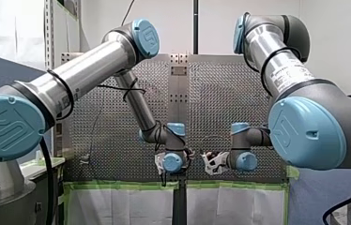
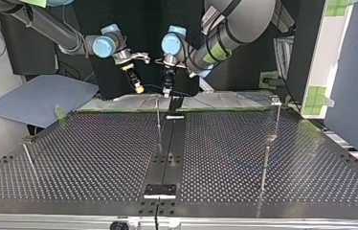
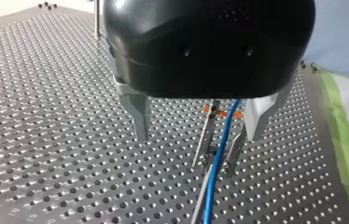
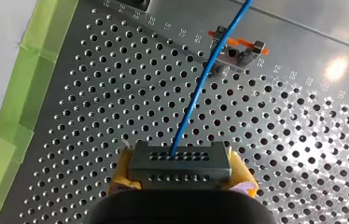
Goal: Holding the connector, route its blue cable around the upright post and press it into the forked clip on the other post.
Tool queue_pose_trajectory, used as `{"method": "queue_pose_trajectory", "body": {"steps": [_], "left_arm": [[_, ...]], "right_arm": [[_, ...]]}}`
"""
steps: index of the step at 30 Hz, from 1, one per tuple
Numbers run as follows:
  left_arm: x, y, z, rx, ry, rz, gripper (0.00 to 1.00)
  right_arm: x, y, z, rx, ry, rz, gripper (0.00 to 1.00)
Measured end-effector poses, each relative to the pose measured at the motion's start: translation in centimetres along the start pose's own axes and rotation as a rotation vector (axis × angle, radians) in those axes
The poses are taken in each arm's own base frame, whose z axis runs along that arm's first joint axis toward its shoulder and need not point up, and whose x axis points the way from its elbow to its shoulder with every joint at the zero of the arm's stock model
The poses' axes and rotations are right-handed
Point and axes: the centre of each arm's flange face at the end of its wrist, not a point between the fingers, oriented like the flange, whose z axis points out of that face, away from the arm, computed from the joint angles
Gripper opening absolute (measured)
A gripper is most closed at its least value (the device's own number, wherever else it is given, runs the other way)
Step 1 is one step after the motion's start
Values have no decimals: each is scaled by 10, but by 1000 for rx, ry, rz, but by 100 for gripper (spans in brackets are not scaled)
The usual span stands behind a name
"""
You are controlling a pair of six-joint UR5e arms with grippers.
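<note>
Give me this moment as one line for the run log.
right gripper: jaws shut on connector | blue cable: runs to forked clip | left gripper: jaws open, clip beneath

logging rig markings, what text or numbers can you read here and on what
"30", "24", "22": hole numbers printed along the edge of the perforated plate, right wrist view; neighbours blurred.
label on my right arm: too small to read.
blue joint cap: embossed logo, no words.

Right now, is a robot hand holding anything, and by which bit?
My right gripper holds the grey connector by its two ends, between yellow pads. My left gripper is open and holds nothing.
</note>
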Motion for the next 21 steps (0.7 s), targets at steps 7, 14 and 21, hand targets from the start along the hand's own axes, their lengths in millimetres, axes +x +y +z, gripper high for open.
{"method": "queue_pose_trajectory", "body": {"steps": [7,14,21], "left_arm": [[1,7,0,-13,30,47,89],[-1,12,4,-37,27,90,42],[-3,14,8,-40,29,110,20]], "right_arm": [[-1,2,0,-1,-1,1,0],[-1,2,0,3,1,2,0],[0,0,0,12,3,1,0]]}}
